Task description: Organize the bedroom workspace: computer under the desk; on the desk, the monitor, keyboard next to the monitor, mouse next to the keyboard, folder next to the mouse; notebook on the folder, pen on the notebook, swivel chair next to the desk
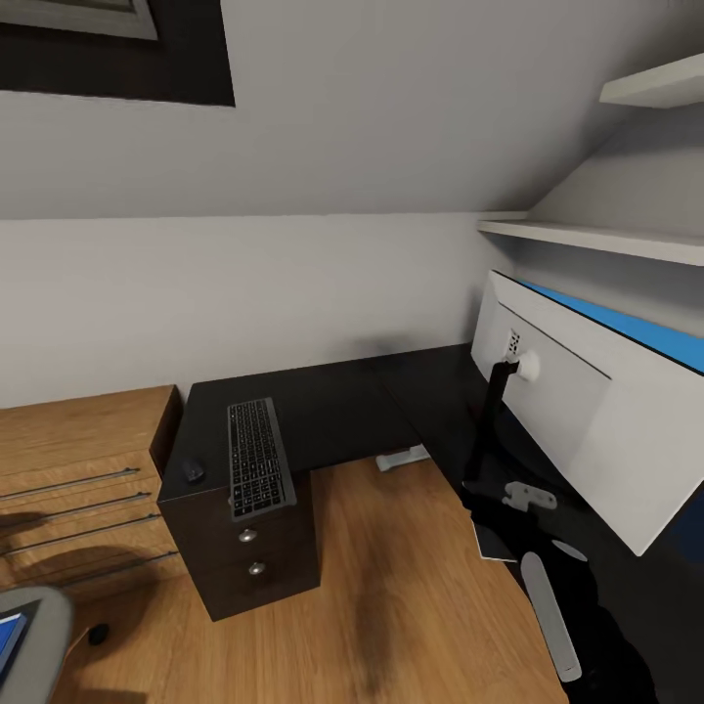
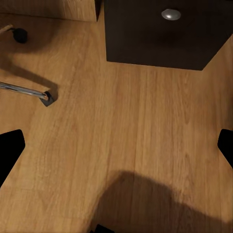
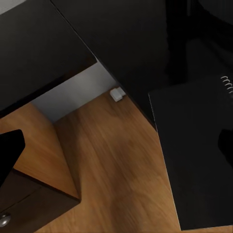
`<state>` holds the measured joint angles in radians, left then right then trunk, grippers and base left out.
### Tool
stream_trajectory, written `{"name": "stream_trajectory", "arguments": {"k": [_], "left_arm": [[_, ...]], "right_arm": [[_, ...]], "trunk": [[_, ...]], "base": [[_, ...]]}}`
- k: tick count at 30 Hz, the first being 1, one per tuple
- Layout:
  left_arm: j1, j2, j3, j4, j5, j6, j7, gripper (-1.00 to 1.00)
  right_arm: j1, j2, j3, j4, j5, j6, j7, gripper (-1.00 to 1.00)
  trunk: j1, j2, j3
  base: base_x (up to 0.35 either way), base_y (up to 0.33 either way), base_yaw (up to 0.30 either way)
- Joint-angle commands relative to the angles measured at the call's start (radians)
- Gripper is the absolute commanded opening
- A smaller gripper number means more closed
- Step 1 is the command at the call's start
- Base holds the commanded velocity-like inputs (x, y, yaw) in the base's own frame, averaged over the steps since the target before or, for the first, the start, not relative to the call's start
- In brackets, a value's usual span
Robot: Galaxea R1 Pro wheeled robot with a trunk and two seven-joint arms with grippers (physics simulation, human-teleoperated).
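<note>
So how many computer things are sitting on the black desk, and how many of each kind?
Monitor: 1
Keyboard: 1
Mouse: 1
Total: 3 computer things on the desk.

The surface [image 1: 332, 401] is black and glossy, faintly reflecting the monitor [image 1: 577, 391], whose back looks like smooth matt white plastic. The floor [image 1: 411, 587] is warm wood with visible grain, as is the matt dresser [image 1: 68, 469] with thin metal handles. 2 shiny metal knobs [image 1: 248, 536] sit on dark drawers. The keyboard [image 1: 258, 456] looks matt grey.
</note>
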<state>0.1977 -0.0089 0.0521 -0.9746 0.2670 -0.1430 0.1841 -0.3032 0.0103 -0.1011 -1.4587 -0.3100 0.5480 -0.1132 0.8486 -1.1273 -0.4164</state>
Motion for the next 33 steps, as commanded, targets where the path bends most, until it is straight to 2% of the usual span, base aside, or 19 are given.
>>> {"name": "stream_trajectory", "arguments": {"k": [1, 13, 22, 33], "left_arm": [[0.000, 0.000, 0.000, -0.001, 0.009, -0.003, 0.000, 1.00], [0.000, 0.000, 0.000, -0.001, 0.009, -0.002, 0.000, 1.00], [0.000, 0.000, -0.001, -0.001, 0.009, -0.003, 0.000, 1.00], [0.000, 0.000, 0.000, -0.001, 0.009, -0.003, 0.000, 1.00]], "right_arm": [[-0.001, 0.001, 0.000, -0.001, -0.011, 0.004, -0.008, 1.00], [-0.001, 0.000, 0.000, 0.000, -0.011, 0.004, -0.007, 1.00], [-0.001, 0.000, 0.000, 0.000, -0.011, 0.004, -0.006, 1.00], [-0.001, 0.001, 0.000, 0.001, -0.011, 0.004, 0.008, 1.00]], "trunk": [[0.000, -0.001, -0.001], [0.000, -0.001, -0.001], [0.000, -0.001, -0.001], [0.000, -0.001, -0.001]], "base": [[0.000, 0.000, 0.000], [0.109, 0.059, -0.032], [0.014, 0.085, -0.227], [-0.126, 0.276, -0.260]]}}
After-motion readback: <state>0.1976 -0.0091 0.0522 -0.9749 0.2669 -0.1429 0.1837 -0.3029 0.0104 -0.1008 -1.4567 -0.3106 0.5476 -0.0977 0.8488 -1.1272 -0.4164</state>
